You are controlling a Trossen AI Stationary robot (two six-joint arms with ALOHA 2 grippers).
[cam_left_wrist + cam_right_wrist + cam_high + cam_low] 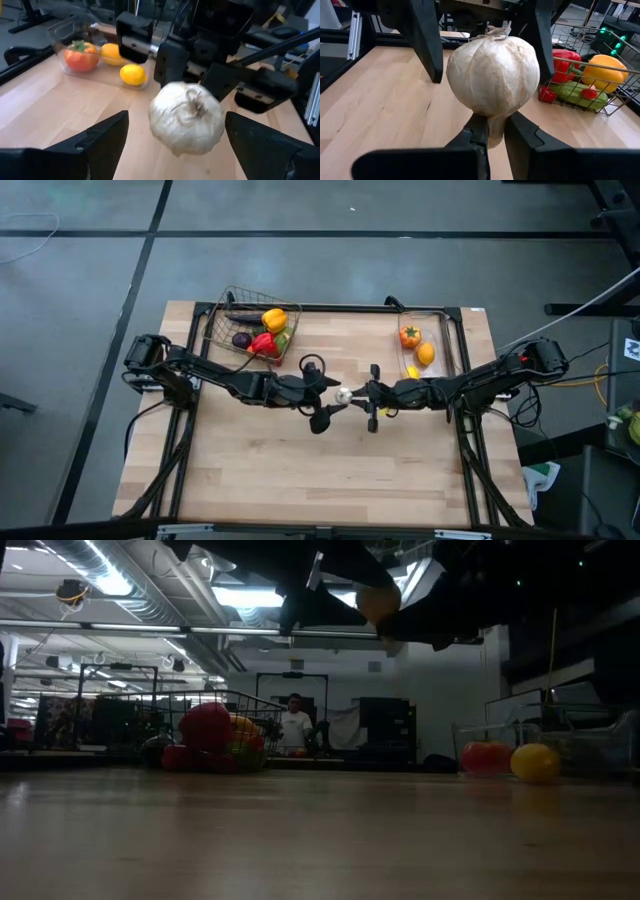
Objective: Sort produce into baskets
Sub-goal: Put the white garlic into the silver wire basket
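Observation:
A white garlic bulb (492, 75) hangs above the table's middle (343, 393), with my right gripper (496, 131) shut on it from the right. My left gripper (175, 125) is open; its two fingers stand on either side of the bulb (186, 117), and a gap shows on one side only. At the far left, the wire mesh basket (222, 330) holds a yellow pepper, a red pepper and purple and green pieces. The clear bin (447, 340) at the far right holds an orange-red fruit, an orange one and a lemon. My right gripper pinches a narrow stub (494, 135) at the bulb's near end between its two fingertips. The fingers come about level from the table's right. The bulb juts out beyond the tips, lifted clear of the table.
Both arms reach in low from the table's left and right edges and meet at the middle. The wood tabletop (330, 470) lies bare in front of them. In the low view a person stands in the room beyond the far edge.

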